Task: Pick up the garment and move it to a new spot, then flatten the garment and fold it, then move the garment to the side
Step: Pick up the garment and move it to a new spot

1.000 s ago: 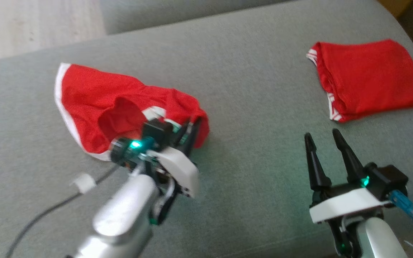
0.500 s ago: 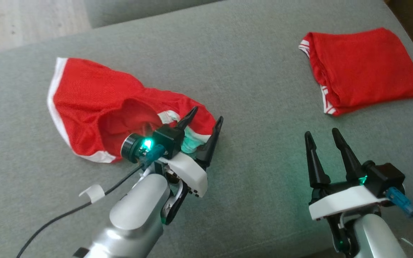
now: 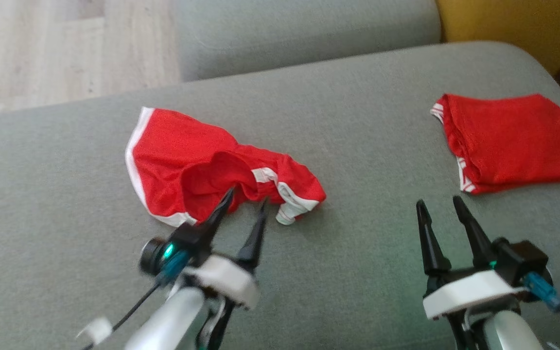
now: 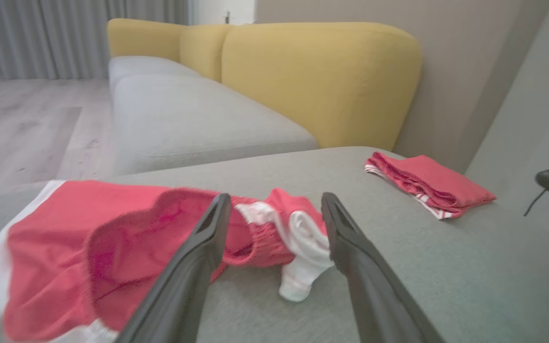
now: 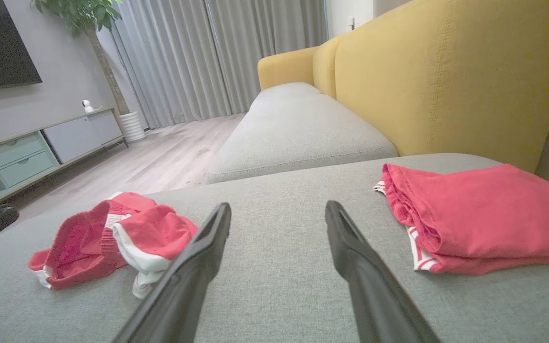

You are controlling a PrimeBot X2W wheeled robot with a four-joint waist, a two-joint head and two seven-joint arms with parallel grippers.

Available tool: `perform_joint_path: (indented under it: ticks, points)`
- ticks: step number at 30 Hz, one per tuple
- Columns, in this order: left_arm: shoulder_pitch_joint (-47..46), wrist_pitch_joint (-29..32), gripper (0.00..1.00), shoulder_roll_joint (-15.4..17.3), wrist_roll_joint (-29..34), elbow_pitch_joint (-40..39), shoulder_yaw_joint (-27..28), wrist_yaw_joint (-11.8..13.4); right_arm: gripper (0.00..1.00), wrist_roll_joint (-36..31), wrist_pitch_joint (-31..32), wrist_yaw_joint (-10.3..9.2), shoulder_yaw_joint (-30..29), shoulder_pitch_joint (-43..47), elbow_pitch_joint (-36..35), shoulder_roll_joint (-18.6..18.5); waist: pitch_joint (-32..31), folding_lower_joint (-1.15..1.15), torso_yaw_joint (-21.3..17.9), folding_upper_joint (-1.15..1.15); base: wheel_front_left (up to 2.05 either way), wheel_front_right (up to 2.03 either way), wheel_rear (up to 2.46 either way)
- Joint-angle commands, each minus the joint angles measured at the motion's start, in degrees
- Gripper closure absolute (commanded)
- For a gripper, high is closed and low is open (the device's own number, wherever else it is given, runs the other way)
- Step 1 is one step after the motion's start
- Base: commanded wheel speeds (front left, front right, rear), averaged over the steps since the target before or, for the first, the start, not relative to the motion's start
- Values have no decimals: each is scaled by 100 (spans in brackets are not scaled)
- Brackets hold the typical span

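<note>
Crumpled red mesh shorts with white trim (image 3: 187, 155) lie bunched left of centre on grey fabric sofa seat (image 3: 358, 121); left end effector (image 3: 247, 197) fingers apart, empty, at near edge; right end effector (image 3: 438, 201) apart, empty, well clear; likely flatten step; next needs both gripping opposite edges to spread.

The left gripper (image 3: 246, 198) slants up from the lower left on its pale forearm (image 3: 166, 318), tilted a little to the right — its two dark fingers (image 3: 253, 238) parted. The right gripper (image 3: 439, 201) stands at the lower right, fingers pointing up and parted too.
</note>
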Motion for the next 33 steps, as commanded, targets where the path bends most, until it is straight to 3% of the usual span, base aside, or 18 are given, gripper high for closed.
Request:
perform_joint_path:
  ticks: [1,6,13,23,33]
  points:
    - [-19,-83,0,194,-60,-259,305,108,0,-47,17,20,111,-59,-222,-23,-178,1,162,0,0,0,0]
    - [718,-242,0,471,-187,-702,783,514,0,-42,33,20,138,85,-277,-23,-307,1,257,0,0,0,0]
    - [1904,-285,0,730,-93,-1319,1463,829,0,-19,-81,20,129,318,-274,-23,-422,1,403,0,0,0,0]
    - [2657,-288,0,679,302,-1856,2006,827,0,-56,-57,20,126,576,-142,-23,-551,1,589,0,0,0,0]
    - [2747,-288,0,593,380,-1809,2119,750,0,-51,74,20,208,520,72,-23,-580,1,560,0,0,0,0]
